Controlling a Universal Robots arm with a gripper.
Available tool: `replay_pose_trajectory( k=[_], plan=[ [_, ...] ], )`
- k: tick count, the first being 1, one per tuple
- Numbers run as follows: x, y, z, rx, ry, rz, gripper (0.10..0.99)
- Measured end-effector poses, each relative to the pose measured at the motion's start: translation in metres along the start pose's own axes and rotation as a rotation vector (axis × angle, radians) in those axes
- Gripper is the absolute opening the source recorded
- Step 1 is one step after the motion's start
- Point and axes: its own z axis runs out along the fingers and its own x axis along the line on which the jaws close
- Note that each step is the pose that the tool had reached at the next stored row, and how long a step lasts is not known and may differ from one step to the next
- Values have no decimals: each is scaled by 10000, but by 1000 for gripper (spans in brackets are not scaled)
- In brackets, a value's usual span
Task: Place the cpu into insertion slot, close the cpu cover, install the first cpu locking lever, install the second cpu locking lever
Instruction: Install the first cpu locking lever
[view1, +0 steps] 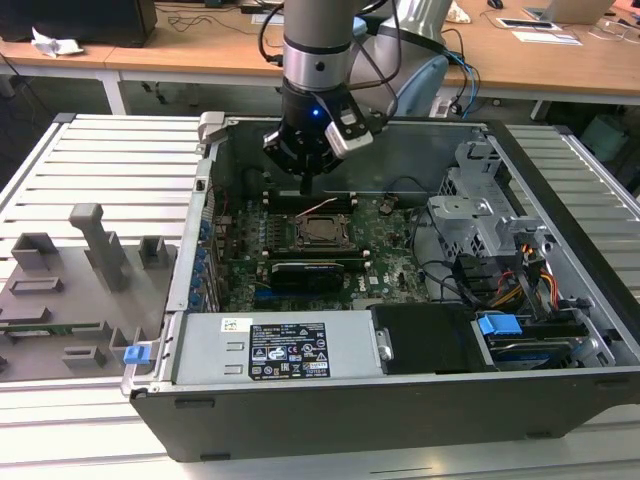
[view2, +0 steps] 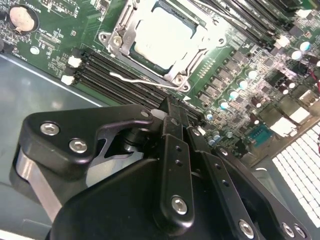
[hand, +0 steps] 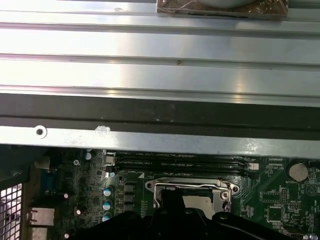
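We see the cpu (view2: 162, 32) lying flat in the slot (view2: 131, 26), silvery top up, ahead of the fingers and below them. In the second wrist view its far edge is cut off by the frame; in the first wrist view the gripper body hides most of it, leaving a pale patch (hand: 196, 201). Being square, it has no long axis we can name; its sides run parallel to the socket rim.

The cover (view2: 186, 56) lies down around the chip, its window showing the metal top (the frame looks closed, though we cannot confirm it is latched). A thin wire lever (view2: 134, 78) slants up and away from the side of the socket nearest the fingers; it is not hooked.

The gripper (view2: 172, 112) hovers just above the memory slots (view2: 102, 67) beside the socket, its fingers pressed together with nothing between them. In the exterior view the gripper (view1: 306, 185) hangs over the board (view1: 390, 260), just beyond the socket (view1: 322, 230), inside the open case (view1: 560, 200).
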Motion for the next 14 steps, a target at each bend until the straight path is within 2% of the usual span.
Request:
replay_pose_trajectory(
  k=[3, 4, 8, 10, 12, 14],
  plan=[
    [-11, -2, 14, -207, -9, 0, 110],
    [-11, -2, 18, -245, -15, 0, 110],
    [-23, -3, 37, -311, -40, -16, 110],
    [-57, -5, 58, -358, -43, -15, 110],
    [-114, -10, 122, -360, -41, -16, 110],
    [-135, -10, 191, -360, -41, -34, 110]
  ],
)
